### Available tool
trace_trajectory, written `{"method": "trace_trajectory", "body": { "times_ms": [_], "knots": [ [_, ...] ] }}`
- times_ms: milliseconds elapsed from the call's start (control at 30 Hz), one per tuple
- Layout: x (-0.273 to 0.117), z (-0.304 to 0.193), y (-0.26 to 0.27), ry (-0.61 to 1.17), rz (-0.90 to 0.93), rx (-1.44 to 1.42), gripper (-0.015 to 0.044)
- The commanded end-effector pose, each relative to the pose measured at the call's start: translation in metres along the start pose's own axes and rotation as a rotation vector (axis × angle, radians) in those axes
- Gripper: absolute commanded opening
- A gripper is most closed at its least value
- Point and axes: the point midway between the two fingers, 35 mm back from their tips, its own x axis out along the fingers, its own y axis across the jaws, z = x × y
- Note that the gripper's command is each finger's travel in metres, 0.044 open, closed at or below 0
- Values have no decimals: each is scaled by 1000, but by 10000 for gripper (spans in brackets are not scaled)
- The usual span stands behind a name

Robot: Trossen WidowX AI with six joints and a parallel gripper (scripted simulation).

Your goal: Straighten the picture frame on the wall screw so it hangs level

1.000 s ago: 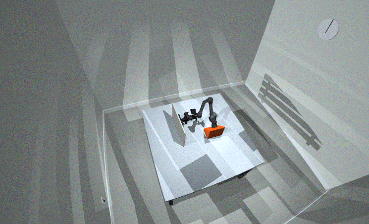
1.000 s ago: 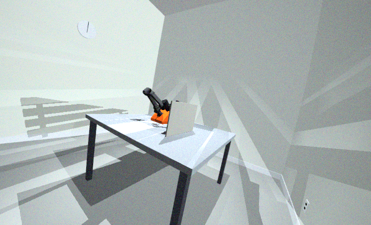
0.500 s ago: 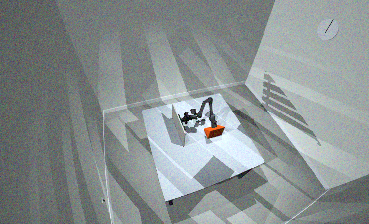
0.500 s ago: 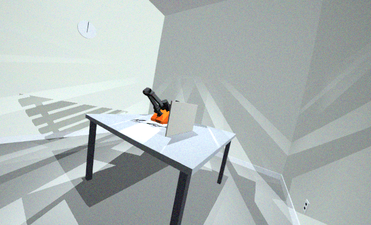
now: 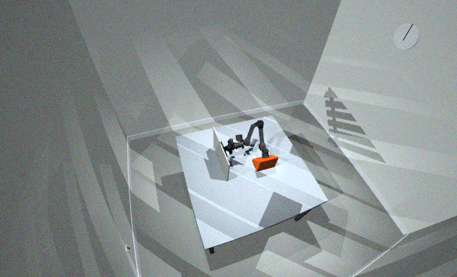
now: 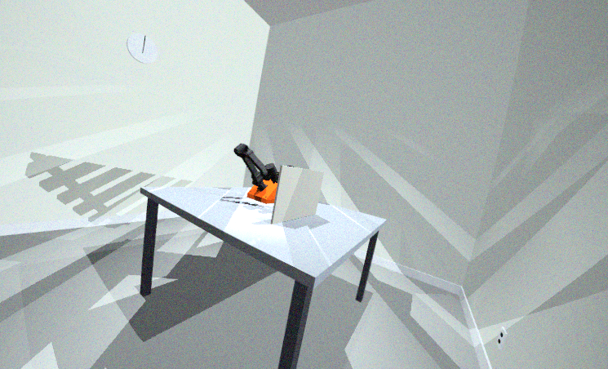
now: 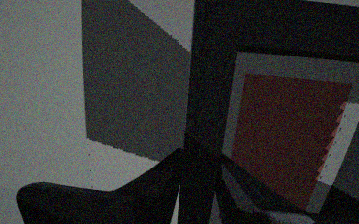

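The picture frame [image 7: 279, 27] has a dark border, a grey mat and a dark red picture, and fills the right of the wrist view. Its left side bar stands between my two dark fingers. My gripper [image 7: 198, 156] [image 5: 225, 148] is shut on that bar, at the face of the upright pale panel [image 5: 219, 151] [image 6: 299, 194] [image 7: 36, 99]. In the wrist view the frame's upper edge slopes down slightly to the right, but the camera's own tilt is unclear, so I cannot tell whether it is level. The screw and the notched strip are hidden. The panel hides the frame in the exterior view.
The panel stands on the white table [image 5: 223, 213] [image 6: 250, 233]. The arm's orange base [image 5: 265, 163] [image 6: 261, 196] is on the panel's frame side. A round clock [image 5: 400, 39] [image 6: 136, 50] hangs on the room wall. Hard shadows cross the table and panel.
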Motion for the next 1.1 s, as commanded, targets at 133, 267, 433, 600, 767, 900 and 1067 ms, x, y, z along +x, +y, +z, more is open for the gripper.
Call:
{"method": "trace_trajectory", "body": {
  "times_ms": [133,267,433,600,767,900,1067],
  "knots": [
    [0,0,-1,0,0,44,0],
    [0,0,-1,0,0,65,0],
    [0,0,0,-1,0,53,105],
    [0,0,0,-1,0,53,236],
    [-1,1,0,-1,0,49,260],
    [-30,6,3,0,-3,-34,260],
    [-73,6,3,2,-8,-159,260]
  ]
}}
